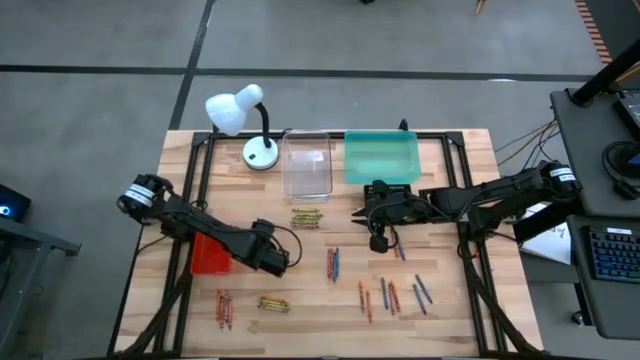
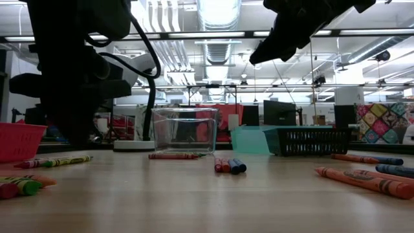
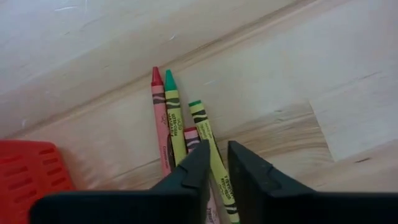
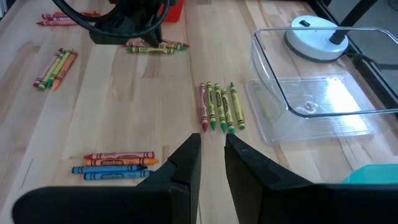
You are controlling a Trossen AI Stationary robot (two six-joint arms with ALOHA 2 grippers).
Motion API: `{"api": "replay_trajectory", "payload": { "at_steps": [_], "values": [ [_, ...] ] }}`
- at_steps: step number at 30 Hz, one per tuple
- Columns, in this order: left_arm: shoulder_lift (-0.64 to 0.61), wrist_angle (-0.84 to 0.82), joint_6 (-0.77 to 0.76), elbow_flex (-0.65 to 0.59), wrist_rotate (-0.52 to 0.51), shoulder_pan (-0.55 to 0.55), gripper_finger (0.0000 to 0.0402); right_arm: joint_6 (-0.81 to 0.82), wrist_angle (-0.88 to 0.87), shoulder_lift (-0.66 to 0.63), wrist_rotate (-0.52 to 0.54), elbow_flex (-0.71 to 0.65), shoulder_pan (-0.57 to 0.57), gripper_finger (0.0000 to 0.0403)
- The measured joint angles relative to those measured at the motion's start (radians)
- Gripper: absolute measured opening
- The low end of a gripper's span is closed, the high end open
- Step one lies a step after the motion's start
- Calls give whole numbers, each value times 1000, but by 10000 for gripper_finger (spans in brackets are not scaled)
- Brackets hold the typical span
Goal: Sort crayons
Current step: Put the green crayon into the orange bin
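Several crayons (image 3: 186, 137) under left gripper (image 3: 219, 165), fingers narrow, nothing held. Right gripper (image 4: 212, 155) narrow, empty, hovering. Next: grasp one crayon.

Left gripper (image 3: 213, 167), fingers narrowly parted, hovers over the crayons (image 3: 186, 134) (red, green, yellow-green); red tray (image 3: 28, 171) at nine o'clock.

A wooden table (image 1: 450, 320) carries scattered crayons (image 1: 391, 296), trays (image 1: 381, 156) and a lamp (image 1: 260, 153).
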Motion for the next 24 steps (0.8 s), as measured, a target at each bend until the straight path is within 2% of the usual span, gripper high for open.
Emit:
{"api": "replay_trajectory", "payload": {
  "at_steps": [5, 9, 24],
  "values": [
    [1, 5, 0, 0, -6, 1, 104, 0, 2, 0, 0, 0, 0, 63],
    [1, 17, 0, 0, -7, 1, 129, 0, 2, 0, 0, 0, 0, 63],
    [1, 48, 0, -1, -25, 1, 120, 0, 2, 0, 0, 0, 0, 63]
  ]
}}
